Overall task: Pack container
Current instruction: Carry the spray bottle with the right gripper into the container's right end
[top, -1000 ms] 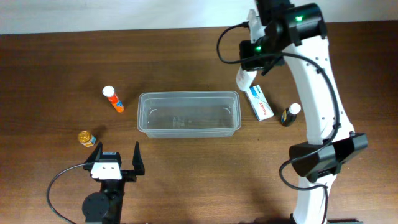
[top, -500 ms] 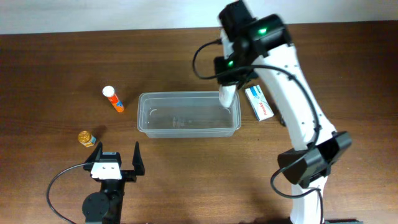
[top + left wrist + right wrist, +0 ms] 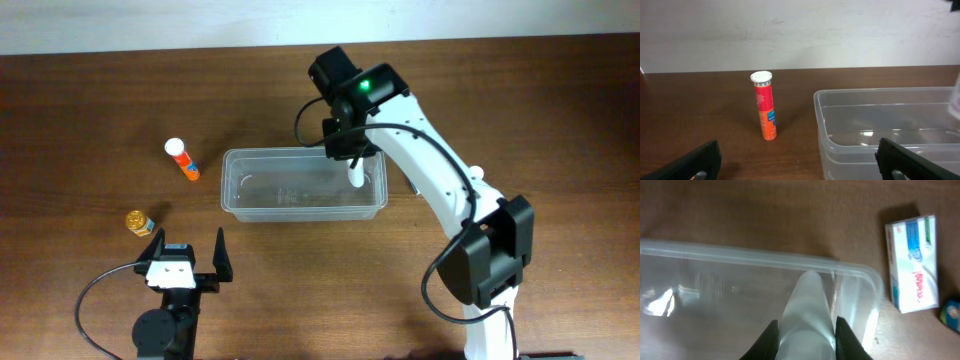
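The container [image 3: 280,190] is a clear rectangular tub in the middle of the table; it also shows in the left wrist view [image 3: 880,125] and the right wrist view [image 3: 715,280]. My right gripper [image 3: 352,158] is shut on a white bottle [image 3: 356,177] and holds it tip-down over the tub's right end. In the right wrist view the fingers [image 3: 806,335] clamp the bottle [image 3: 807,305] above the tub's inside. My left gripper [image 3: 187,258] is open and empty near the front edge, in front of the tub's left end [image 3: 797,167].
An orange tube with a white cap [image 3: 182,159] lies left of the tub [image 3: 765,106]. A small yellow jar [image 3: 139,222] sits at front left. A white and blue box [image 3: 912,262] and a dark bottle [image 3: 952,312] lie right of the tub, mostly under my right arm overhead.
My right gripper has carried the white bottle leftward from above the box to over the tub's right end and lowered it. The left arm has not moved.
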Motion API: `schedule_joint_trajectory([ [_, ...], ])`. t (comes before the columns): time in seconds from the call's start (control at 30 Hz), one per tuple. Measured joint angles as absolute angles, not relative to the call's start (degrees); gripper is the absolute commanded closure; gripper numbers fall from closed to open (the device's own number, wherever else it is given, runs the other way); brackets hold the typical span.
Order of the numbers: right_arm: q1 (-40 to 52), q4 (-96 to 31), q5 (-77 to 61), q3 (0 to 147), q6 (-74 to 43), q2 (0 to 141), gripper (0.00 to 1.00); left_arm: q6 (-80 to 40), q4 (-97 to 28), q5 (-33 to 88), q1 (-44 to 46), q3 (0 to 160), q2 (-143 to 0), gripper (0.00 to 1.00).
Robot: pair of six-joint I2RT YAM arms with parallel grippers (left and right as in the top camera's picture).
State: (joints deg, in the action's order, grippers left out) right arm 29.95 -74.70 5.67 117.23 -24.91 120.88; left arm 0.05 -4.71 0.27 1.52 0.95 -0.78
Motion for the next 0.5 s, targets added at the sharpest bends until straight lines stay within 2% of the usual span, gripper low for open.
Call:
schedule_joint_trajectory([
  [0.2, 29.95, -66.61, 7.22, 110.41, -26.48, 120.9, 0.79, 0.05, -4.71, 0.3, 1.52, 0.95, -0.78, 0.01],
  [0.5, 29.95, -65.23, 9.23, 108.75, -27.07, 120.9, 0.79, 0.05, -4.71, 0.3, 1.52, 0.95, -0.78, 0.01],
])
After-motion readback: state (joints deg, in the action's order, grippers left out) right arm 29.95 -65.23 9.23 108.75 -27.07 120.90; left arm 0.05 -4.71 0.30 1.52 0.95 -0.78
